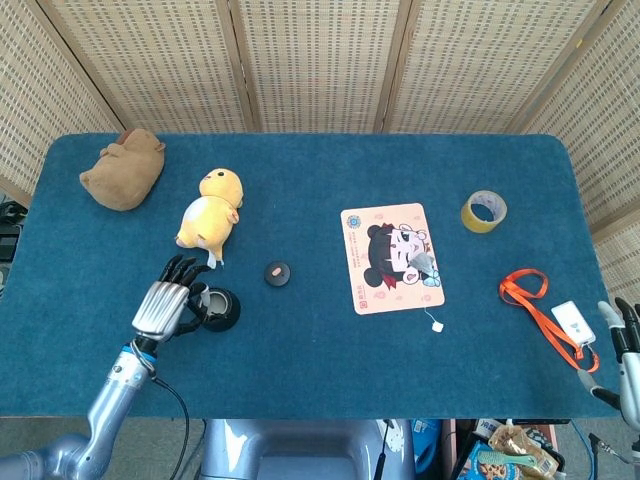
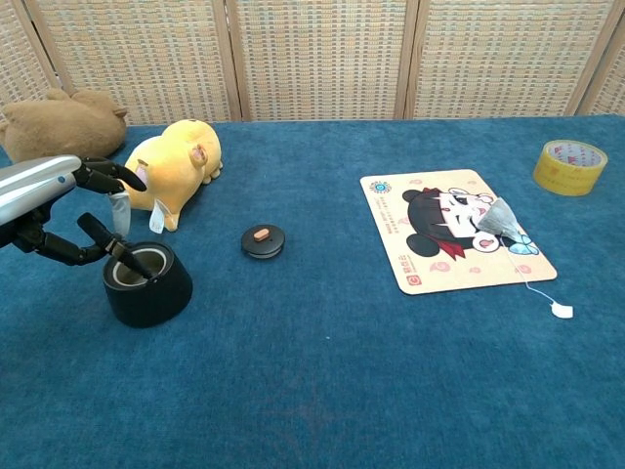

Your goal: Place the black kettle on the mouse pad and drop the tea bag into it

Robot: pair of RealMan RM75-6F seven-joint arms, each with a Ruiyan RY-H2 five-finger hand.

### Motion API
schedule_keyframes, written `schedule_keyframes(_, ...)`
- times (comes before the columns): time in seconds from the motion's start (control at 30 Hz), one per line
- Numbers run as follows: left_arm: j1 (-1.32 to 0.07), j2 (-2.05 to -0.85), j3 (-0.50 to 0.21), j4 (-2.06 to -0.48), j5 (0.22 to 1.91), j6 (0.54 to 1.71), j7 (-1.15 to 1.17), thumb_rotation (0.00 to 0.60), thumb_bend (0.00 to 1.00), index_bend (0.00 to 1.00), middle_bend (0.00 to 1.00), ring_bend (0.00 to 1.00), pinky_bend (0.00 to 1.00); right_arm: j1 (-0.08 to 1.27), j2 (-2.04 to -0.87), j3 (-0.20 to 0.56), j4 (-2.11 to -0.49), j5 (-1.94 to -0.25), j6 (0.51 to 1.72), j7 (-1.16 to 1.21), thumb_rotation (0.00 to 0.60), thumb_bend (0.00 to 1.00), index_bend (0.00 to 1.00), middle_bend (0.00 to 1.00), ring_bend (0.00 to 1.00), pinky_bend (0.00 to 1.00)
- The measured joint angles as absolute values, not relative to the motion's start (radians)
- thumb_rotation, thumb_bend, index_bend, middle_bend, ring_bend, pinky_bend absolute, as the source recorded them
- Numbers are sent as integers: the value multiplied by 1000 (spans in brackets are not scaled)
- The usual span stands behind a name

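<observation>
The black kettle (image 1: 218,308) (image 2: 146,284) stands lidless on the blue table near its left front. My left hand (image 1: 165,300) (image 2: 61,209) is just left of it, fingers apart; one fingertip (image 2: 132,262) reaches over the rim into the opening, and the others hover above. The kettle's round lid (image 1: 277,273) (image 2: 264,239) lies to its right. The cartoon mouse pad (image 1: 392,257) (image 2: 454,230) lies right of centre, with the tea bag (image 1: 424,263) (image 2: 500,217) on its right part and the string's tag (image 2: 561,310) off the pad. My right hand (image 1: 622,332) is at the table's far right front edge, holding nothing.
A yellow plush (image 1: 211,208) (image 2: 176,161) lies just behind the kettle and a brown plush (image 1: 124,170) (image 2: 61,129) at the back left. A tape roll (image 1: 484,211) (image 2: 569,167) sits right of the pad. An orange lanyard (image 1: 540,300) with a white card (image 1: 573,320) lies near my right hand.
</observation>
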State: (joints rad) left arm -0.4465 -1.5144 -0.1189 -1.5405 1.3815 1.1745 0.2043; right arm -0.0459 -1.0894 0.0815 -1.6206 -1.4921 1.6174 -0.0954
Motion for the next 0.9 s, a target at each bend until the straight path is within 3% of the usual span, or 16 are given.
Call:
schedule_keyframes(0.6, -569, -1448, -155, -1600, 1449, 1084, 151, 600, 645, 764, 225, 96, 0, -42, -1091, 72, -1633, -1520, 1619, -113, 600, 181, 114, 152, 44, 109)
schedule_keyframes(0.9, -690, -1505, -201, -1561, 1438, 979, 149, 600, 645, 764, 225, 96, 0, -35, -1089, 66, -1646, -1537, 1611, -123, 600, 181, 114, 152, 44, 109)
